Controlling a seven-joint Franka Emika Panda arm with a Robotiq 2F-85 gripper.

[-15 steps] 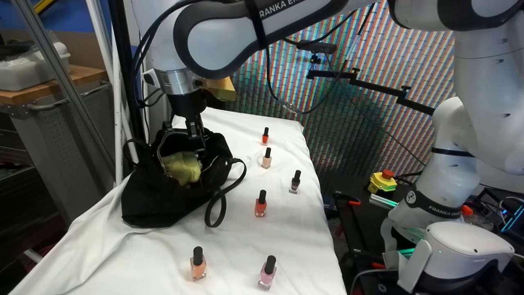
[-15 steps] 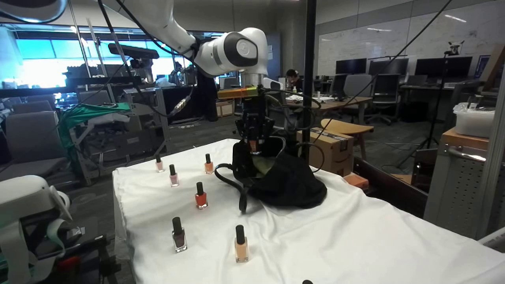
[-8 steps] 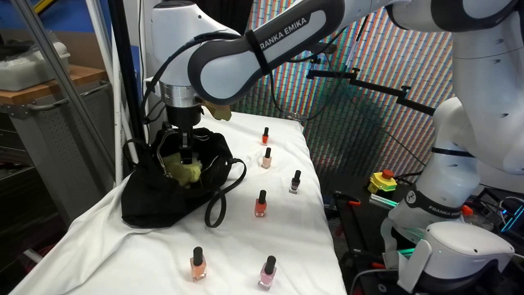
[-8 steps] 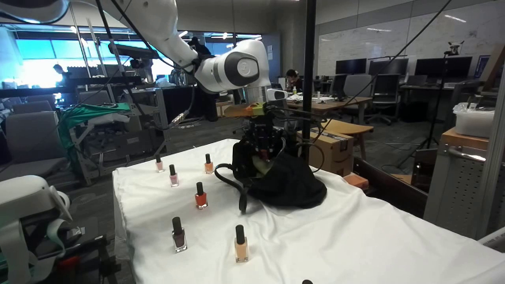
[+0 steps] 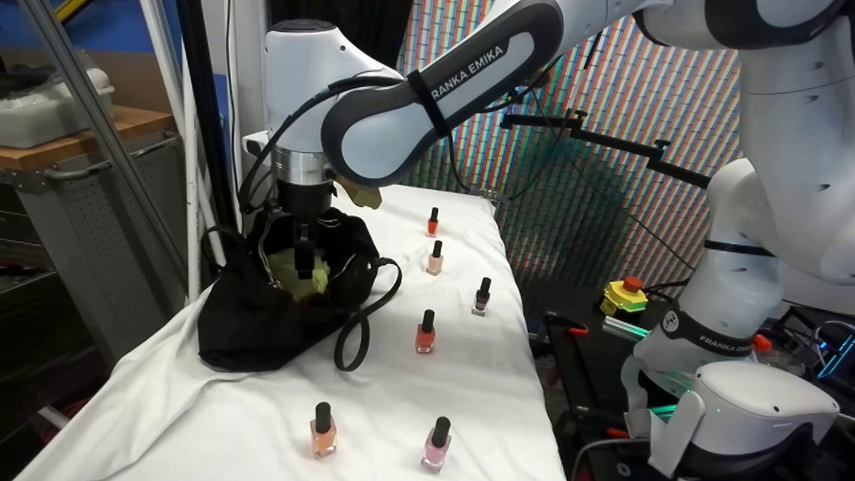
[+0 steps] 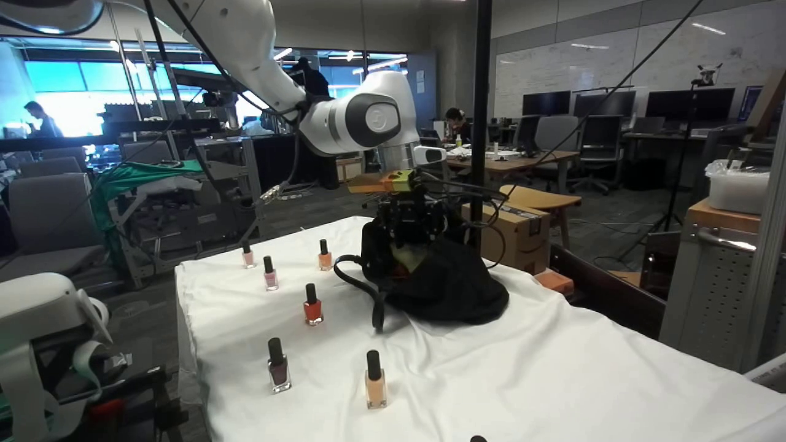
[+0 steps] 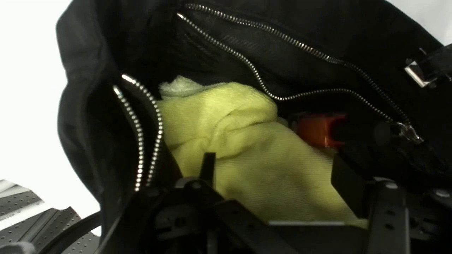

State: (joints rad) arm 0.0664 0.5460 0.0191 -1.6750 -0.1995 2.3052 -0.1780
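I have the gripper (image 7: 273,169) wide and holding nothing inside the mouth of the black bag (image 5: 247,334), directly over the yellow cloth (image 7: 226,123). Just past its right finger (image 7: 348,183) in the wrist view, the red bottle (image 7: 314,129) lies in the bag at the cloth's far right edge, long axis running left to right, dark cap (image 7: 355,131) seemingly to the right. Farther off, in an exterior view, I see a coral bottle (image 5: 425,339) upright on the table (image 5: 374,401).
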